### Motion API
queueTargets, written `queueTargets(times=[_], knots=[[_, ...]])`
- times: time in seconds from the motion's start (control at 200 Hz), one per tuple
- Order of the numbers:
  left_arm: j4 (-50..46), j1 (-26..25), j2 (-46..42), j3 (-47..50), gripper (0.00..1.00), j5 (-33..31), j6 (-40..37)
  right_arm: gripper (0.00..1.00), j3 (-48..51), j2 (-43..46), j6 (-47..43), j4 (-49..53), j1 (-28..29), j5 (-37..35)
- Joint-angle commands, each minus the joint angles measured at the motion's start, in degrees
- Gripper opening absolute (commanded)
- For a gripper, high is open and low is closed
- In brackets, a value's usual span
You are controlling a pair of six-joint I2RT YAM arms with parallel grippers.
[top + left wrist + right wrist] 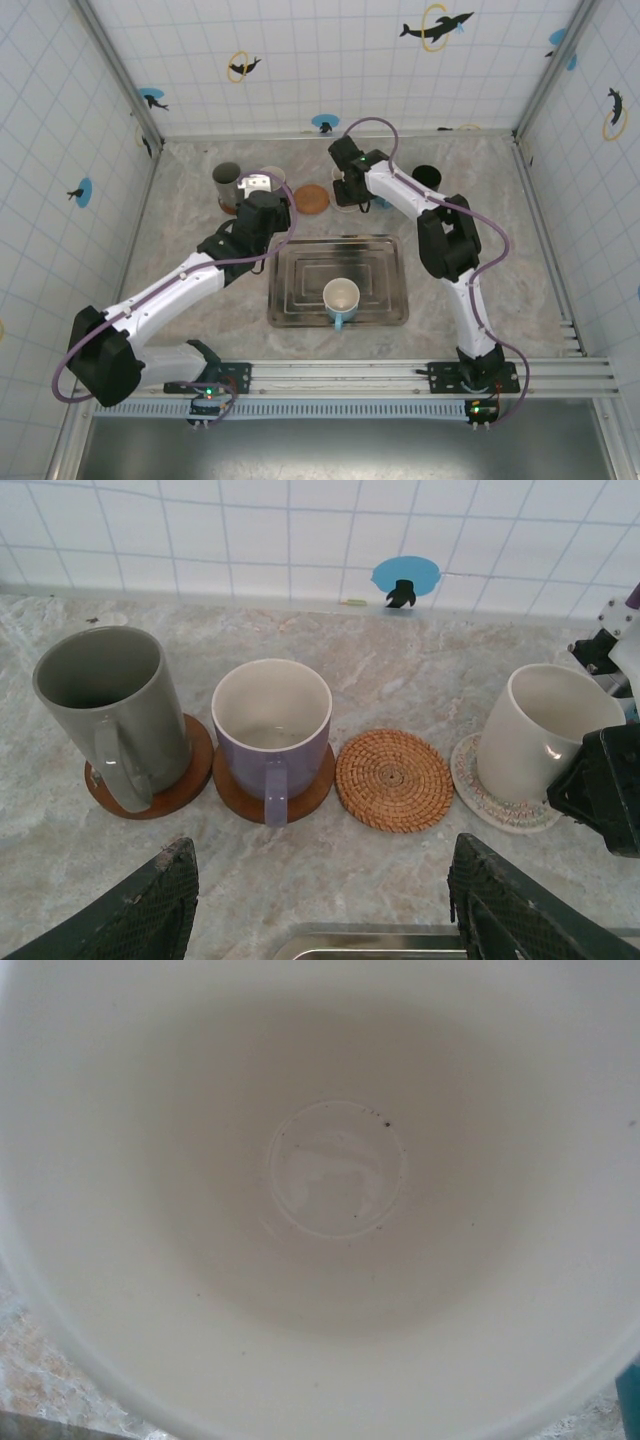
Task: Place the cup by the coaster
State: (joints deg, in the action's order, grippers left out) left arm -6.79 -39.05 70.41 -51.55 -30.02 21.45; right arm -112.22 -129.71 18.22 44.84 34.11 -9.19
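Well, tray [290,300]: nearest the arm bases, with a white blue-handled cup [341,298] standing upright in it, untouched.
Left gripper [322,852]: fingers spread wide with nothing between them, hovering just past the tray's far edge and facing the row of coasters.
Row, left end: a grey mug [110,705] and a purple mug [272,725], each standing on its own brown coaster.
Woven coaster [393,780]: bare, just right of the purple mug.
White cup [545,742]: at the right end of the row, upright, its base flat on the pale coaster [500,815].
Right gripper [346,180]: at the white cup's right side and apparently pinching its wall. Its wrist camera looks straight down into the cup.
Step in hand: most likely the set-down of the white cup at the pale coaster, nearly done.
Next move: part the jaws, then lift clear without catching the rim.
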Motion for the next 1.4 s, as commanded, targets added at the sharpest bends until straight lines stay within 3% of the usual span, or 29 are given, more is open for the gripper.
queueTargets(times=[0.0,0.621,0.771,1.257,1.397], knots=[[0.68,0.44,0.08,0.15,0.66,0.40,0.97,0.00,-3.35,-0.72,-0.15,-1.51,-0.20,-1.00],[-0.35,0.54,-0.01,0.09,0.66,0.47,1.35,0.00,-0.22,0.49,0.32,-1.94,-0.18,-0.83],[-0.51,0.55,-0.18,-0.04,0.67,0.23,1.49,0.13,0.42,0.86,0.51,-2.12,-0.19,-0.66],[-0.60,0.50,-0.10,-0.04,0.66,0.67,1.46,0.23,2.75,2.63,0.98,-3.05,-0.01,-0.30],[-0.81,0.51,-0.49,0.06,0.66,0.67,1.63,0.31,3.73,3.66,0.97,-3.36,-0.01,-0.49]])
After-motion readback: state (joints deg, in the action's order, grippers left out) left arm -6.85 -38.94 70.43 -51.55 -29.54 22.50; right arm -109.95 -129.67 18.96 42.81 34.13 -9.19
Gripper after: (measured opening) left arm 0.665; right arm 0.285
